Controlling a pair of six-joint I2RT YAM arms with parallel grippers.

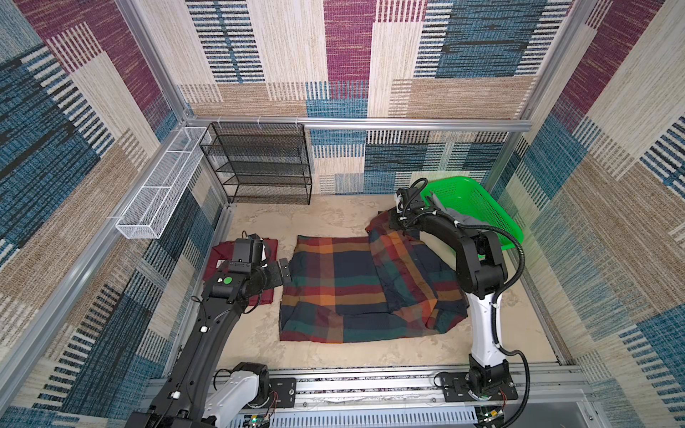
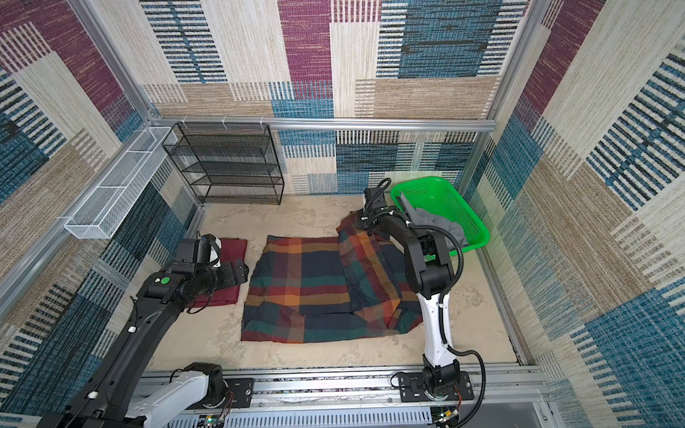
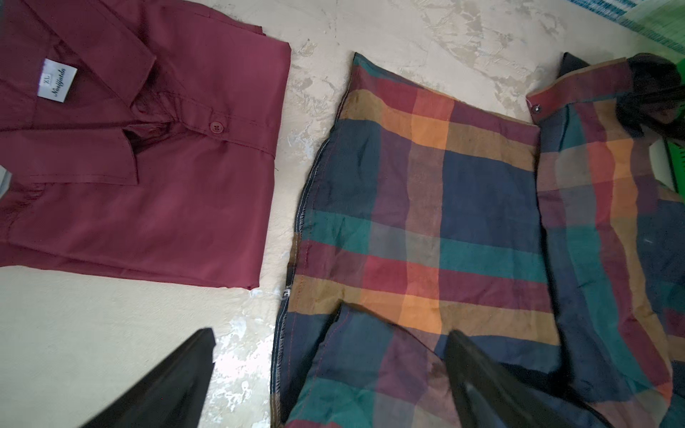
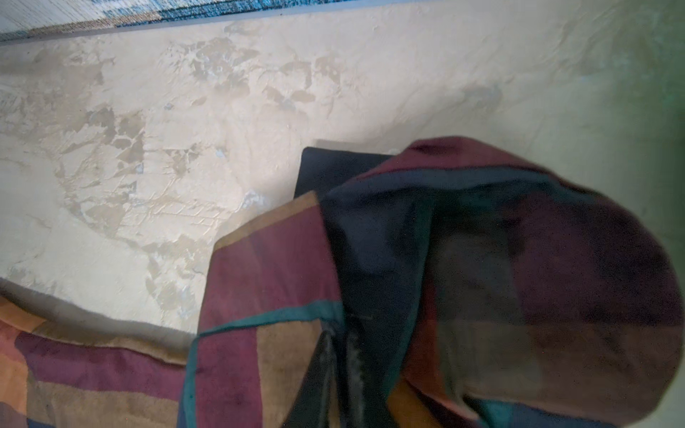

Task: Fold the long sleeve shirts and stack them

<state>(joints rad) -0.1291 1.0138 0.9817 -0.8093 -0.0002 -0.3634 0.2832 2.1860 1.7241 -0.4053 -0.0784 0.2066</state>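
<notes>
In both top views the plaid shirt (image 1: 352, 289) lies spread across the middle of the tabletop (image 1: 326, 218). One side is turned in over the body, but the right part is rumpled, so I judge its folding about half done. The maroon shirt (image 2: 235, 248) lies folded at the left, just beside the plaid one and not touching it. Nothing is stacked yet.

The left hand (image 1: 284, 272) hovers at the plaid shirt's left edge, spread wide and holding nothing. The right hand (image 1: 396, 222) is at the shirt's upper right corner, beside the green basket (image 1: 482, 207), and lifts the cloth there.

The basket holds the grey shirt (image 2: 435, 224), crumpled and not yet folded. The black rack (image 1: 259, 163) and the white wire tray (image 1: 163, 181) at the upper left show nothing in them.

In the left wrist view the maroon shirt fills the upper left, collar up and buttoned, with its white label (image 3: 57, 83) showing. A strip of bare tabletop separates it from the plaid shirt at the right. The two spread fingers (image 3: 178, 381) stand at the bottom edge.

In the right wrist view the hand is pressed together at the bottom centre, pinching a bunched fold of plaid cloth.

Left to do, I judge: finish the plaid shirt, fold the grey one, and stack all three.
</notes>
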